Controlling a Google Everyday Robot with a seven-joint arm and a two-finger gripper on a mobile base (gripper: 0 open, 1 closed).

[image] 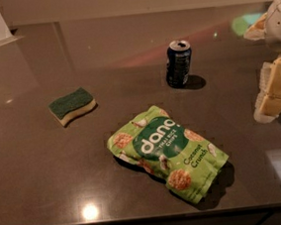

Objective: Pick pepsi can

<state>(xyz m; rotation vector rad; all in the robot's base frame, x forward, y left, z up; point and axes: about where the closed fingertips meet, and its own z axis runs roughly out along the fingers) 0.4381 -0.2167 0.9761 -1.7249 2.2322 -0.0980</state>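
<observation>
The pepsi can is a small dark navy-blue can with a silver top. It stands upright on the dark countertop, right of centre toward the back. My gripper, with pale yellow pads, comes in at the right edge of the camera view. It is to the right of the can and a little nearer to the front, well apart from it, and it holds nothing that I can see.
A green chip bag lies flat in front of the can at the centre. A green and yellow sponge lies to the left. The counter's front edge runs along the bottom, and a pale wall stands behind the counter.
</observation>
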